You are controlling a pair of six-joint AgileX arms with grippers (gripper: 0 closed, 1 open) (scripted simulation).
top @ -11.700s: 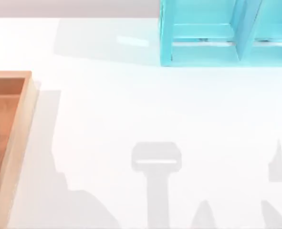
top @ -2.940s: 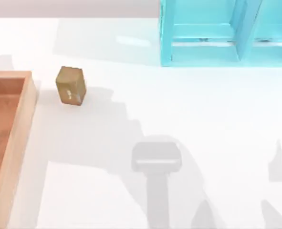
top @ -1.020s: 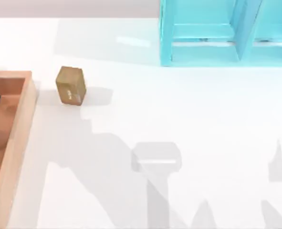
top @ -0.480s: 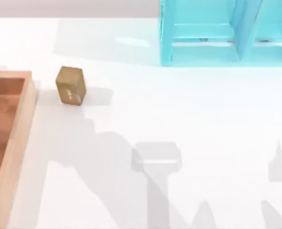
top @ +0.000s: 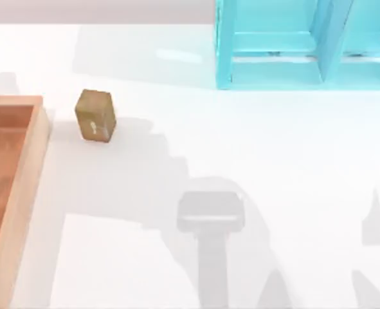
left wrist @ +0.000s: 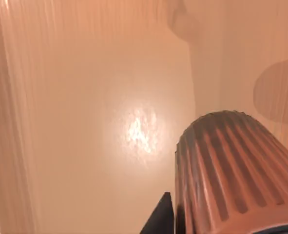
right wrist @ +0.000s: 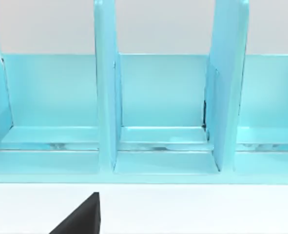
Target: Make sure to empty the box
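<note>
Gone from the box (top: 22, 174) is the dark fingertip seen a moment ago; whether the left gripper is clenched, cannot tell. Its wrist camera sees a ribbed brown cylinder (left wrist: 231, 170) over the box floor. Box sits at nine o'clock, small brown block (top: 95, 115) just beside its corner. Turquoise shelf (top: 305, 45) at one o'clock.

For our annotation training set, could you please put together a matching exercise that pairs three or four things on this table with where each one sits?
Things:
1. box
2. small tan-brown block
3. turquoise shelf frame
4. ribbed brown object

Places:
A. far side of the table, towards the top view's right
B. over the box floor, in the left wrist view
C. at the top view's left edge
D. on the white table just right of the box, apart from its wall

Pairs: 1-C, 2-D, 3-A, 4-B
</note>
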